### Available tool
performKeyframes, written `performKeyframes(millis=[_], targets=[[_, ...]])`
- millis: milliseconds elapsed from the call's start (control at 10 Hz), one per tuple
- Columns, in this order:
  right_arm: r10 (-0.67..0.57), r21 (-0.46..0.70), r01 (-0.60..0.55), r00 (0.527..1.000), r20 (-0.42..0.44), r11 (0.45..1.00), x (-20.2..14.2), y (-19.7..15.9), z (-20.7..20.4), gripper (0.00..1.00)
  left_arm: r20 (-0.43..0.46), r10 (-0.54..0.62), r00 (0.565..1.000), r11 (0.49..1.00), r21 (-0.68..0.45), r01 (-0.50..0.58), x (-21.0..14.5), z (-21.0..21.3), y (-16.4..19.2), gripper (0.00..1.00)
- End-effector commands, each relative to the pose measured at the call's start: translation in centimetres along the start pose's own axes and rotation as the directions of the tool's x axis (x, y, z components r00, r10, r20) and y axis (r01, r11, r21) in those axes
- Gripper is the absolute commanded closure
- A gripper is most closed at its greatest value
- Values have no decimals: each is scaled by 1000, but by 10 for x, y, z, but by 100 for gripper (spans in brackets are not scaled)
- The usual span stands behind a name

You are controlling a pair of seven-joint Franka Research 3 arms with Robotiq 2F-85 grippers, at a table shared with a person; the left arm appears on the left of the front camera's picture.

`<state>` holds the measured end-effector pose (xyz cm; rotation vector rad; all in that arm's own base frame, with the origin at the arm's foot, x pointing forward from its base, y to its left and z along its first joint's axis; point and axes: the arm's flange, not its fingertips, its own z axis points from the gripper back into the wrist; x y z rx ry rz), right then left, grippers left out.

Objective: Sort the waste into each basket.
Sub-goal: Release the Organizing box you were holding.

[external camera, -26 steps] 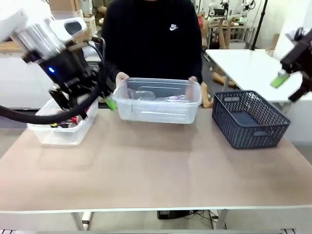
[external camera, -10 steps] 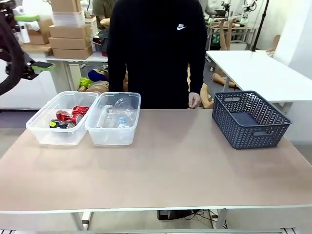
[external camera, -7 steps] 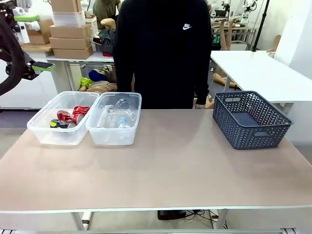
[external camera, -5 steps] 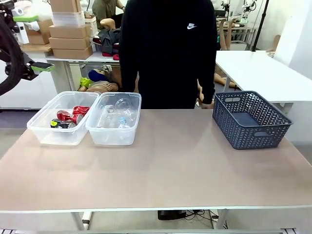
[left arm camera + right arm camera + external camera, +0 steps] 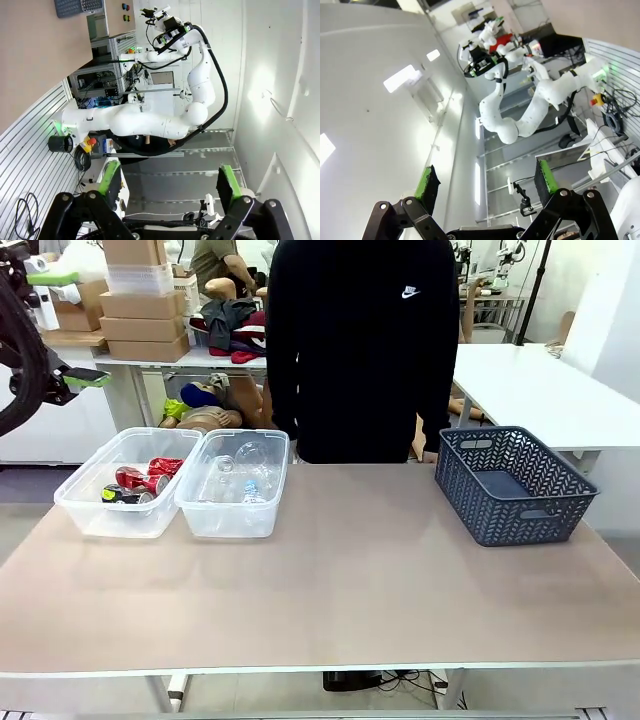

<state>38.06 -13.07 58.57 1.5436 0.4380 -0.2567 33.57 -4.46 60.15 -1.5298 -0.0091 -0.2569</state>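
My left gripper (image 5: 167, 182) and right gripper (image 5: 486, 181) both gape wide and empty, raised away from the table (image 5: 330, 590), where the red cans (image 5: 140, 480) lie in the leftmost clear tub (image 5: 75, 505) and the clear bottles (image 5: 240, 475) in the tub (image 5: 235, 520) touching its side. If I reached in again, I judge I might knock the tubs or strike the person (image 5: 365, 350) standing at the far edge. The bottles blur against the clear plastic, so I cannot count them, and the inside of the dark lattice basket (image 5: 515, 485) is partly hidden.

Two clear, glossy plastic tubs (image 5: 130, 525) (image 5: 232, 522) sit far left on a smooth matt tan table (image 5: 330, 590). Far right, the lattice basket (image 5: 515, 490) is matt dark grey plastic.
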Motion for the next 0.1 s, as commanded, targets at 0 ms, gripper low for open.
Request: performKeyframes(millis=[0], targets=[[25, -3, -25, 1000, -9, 1000, -1, 2, 7, 0, -15, -16, 1000, 1000, 0, 16, -1, 1, 1, 0]])
